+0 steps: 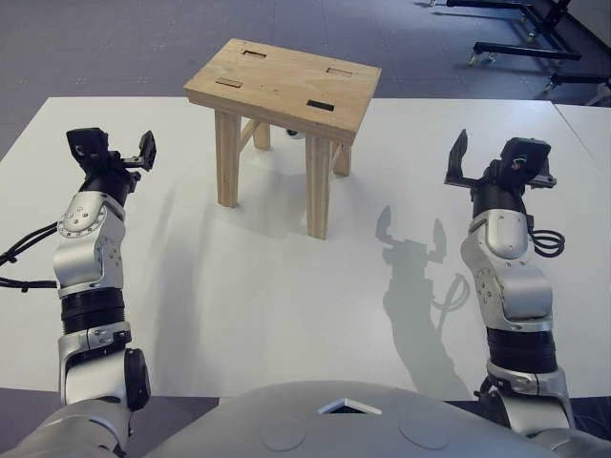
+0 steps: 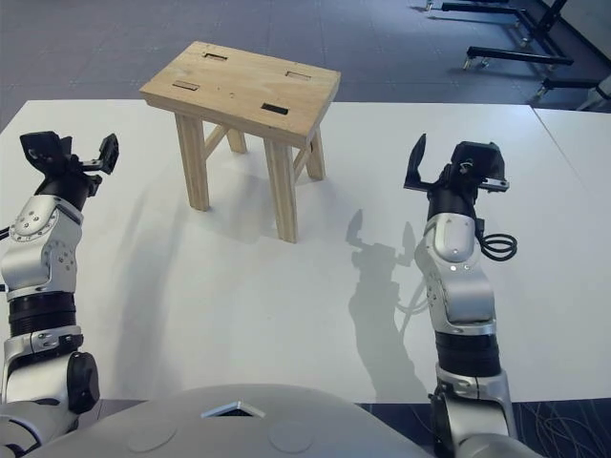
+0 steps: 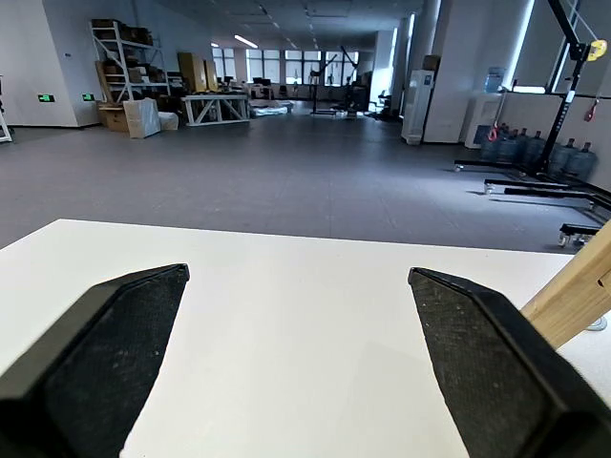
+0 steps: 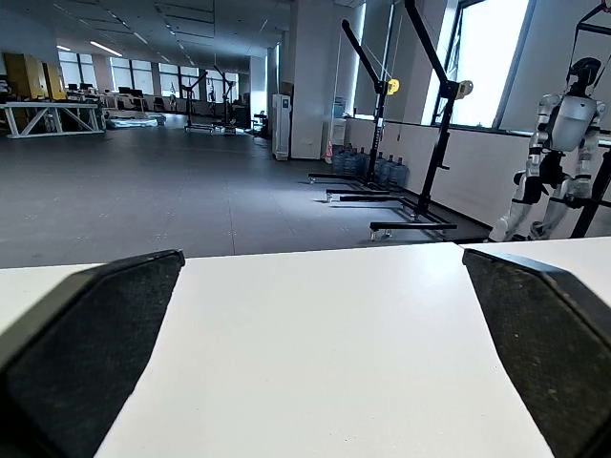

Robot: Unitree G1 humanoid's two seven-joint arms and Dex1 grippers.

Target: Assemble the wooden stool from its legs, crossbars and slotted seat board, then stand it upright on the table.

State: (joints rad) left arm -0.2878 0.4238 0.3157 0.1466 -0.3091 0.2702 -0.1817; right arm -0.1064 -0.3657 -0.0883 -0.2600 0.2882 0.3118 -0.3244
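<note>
Wooden stool [image 1: 272, 105]: assembled, upright on four legs [image 1: 317, 186] at the far middle of the white table [image 1: 286, 305]. Slotted seat board [image 1: 286, 76] on top, crossbars [image 1: 247, 134] beneath it between the legs.

Left gripper [image 1: 115, 146]: raised over the table's left side, well apart from the stool. Fingers [image 3: 105, 353] spread wide, holding nothing. One stool leg at the edge of its wrist view.

Right gripper [image 1: 501, 164]: raised over the table's right side, likewise well apart from the stool. Fingers [image 4: 86, 343] spread wide, holding nothing.

Small pale round object [image 1: 294, 135] under the seat, too small to tell.

Beyond the table: grey floor, dark wheeled frames [image 1: 525, 48] at far right. Second white table [image 1: 587, 119] just beside the first. Farther off, a humanoid robot [image 4: 563, 143] on a stand and water bottles [image 4: 377, 170].
</note>
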